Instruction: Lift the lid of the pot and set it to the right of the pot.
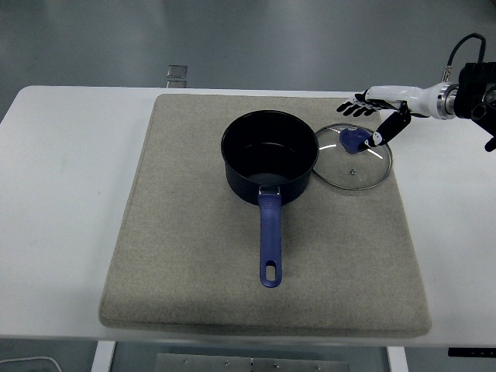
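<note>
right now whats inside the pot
Nothing visible: the pot is uncovered, with only its dark bottom showing. The near inner wall is hidden by the rim. The lid lies beside it.

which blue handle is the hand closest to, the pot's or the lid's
The lid's: the blue knob on the glass lid sits right under the right hand. The pot's long handle points toward the near edge, far away.

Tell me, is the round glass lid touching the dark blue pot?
Cannot tell. In the head view the glass lid rim meets the dark blue pot wall with no visible gap, but contact isn't plain.
</note>
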Tool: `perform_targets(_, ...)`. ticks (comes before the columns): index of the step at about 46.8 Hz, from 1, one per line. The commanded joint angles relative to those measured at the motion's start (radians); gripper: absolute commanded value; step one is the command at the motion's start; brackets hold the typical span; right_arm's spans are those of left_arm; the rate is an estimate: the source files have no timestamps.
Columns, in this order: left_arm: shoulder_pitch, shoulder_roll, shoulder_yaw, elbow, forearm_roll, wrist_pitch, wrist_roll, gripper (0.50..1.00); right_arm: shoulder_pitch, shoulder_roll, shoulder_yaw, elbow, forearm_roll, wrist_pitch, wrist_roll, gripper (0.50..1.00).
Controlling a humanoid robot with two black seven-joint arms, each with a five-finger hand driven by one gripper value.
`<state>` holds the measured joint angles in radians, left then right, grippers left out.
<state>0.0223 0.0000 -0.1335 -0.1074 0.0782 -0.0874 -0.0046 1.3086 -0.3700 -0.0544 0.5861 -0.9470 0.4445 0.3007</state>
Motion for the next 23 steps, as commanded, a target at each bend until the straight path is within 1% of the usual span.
perform_targets(1,0.001,0.000,-0.001,0.000,0.000,0.000,0.000,1.000,0.000,-0.007,0.007,0.000,0.049,0.037,0.000,0.895)
perform_targets(5,-0.001,0.000,0.000,0.000,0.000,0.000,0.000,1.000,0.000,-0.010,0.007,0.000,0.138,0.045,0.000,0.895)
perform_targets(13,0.001,0.000,-0.001,0.000,0.000,0.000,0.000,1.000,-0.008,-0.012,0.007,-0.002,0.338,0.030,-0.003,0.895)
perform_targets(15,0.001,0.000,-0.001,0.000,0.000,0.000,0.000,1.000,-0.012,-0.010,0.008,-0.003,0.391,0.005,-0.003,0.895)
perform_targets(21,-0.001,0.000,0.000,0.000,0.000,0.000,0.000,1.000,-0.049,-0.007,0.016,-0.003,0.560,-0.130,-0.003,0.895)
perform_targets(23,-0.001,0.000,0.000,0.000,0.000,0.000,0.000,1.000,-0.061,-0.003,0.021,-0.003,0.600,-0.164,-0.003,0.895)
